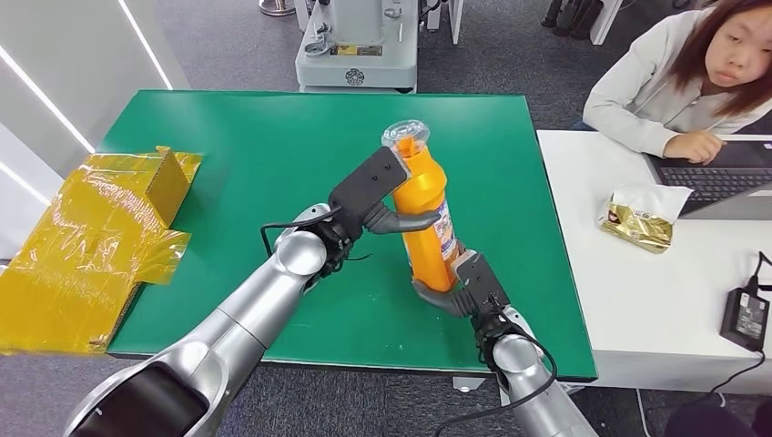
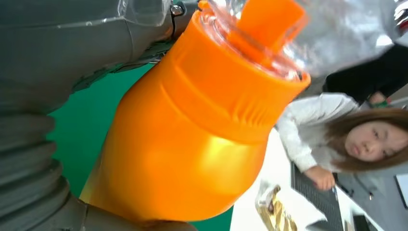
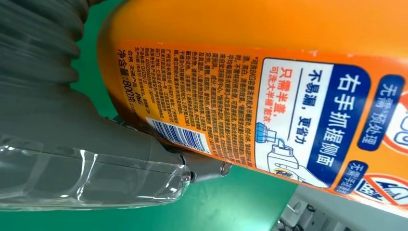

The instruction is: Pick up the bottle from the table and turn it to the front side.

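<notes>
I hold an orange bottle (image 1: 426, 214) upright w/ both hands, lifted above the green table (image 1: 246, 164), roughly over its centre-right. My left hand (image 1: 375, 196) grips the upper body just below the neck: thick grey thumb wraps across the near side, dark fingers reach up behind the shoulder. My right hand (image 1: 462, 287) grips the bottle's base from below and to the right. Both hands are closed on the bottle. The bottle has a clear cap (image 1: 405, 136) over an orange spout; top leans slightly toward the far-left. In the right wrist view, the bottle's label (image 3: 269, 120) shows a barcode, small printed text and a blue-and-white panel. To my left, a crumpled yellow box (image 1: 96, 241) overhangs the table edge. To my right, on a white desk (image 1: 655, 309), lies a gold-and-white snack bag (image 1: 642, 218), near a laptop (image 1: 719, 177) where a person (image 1: 678, 82) sits typing. A black power adapter (image 1: 748, 314) rests at the desk's near-right.
</notes>
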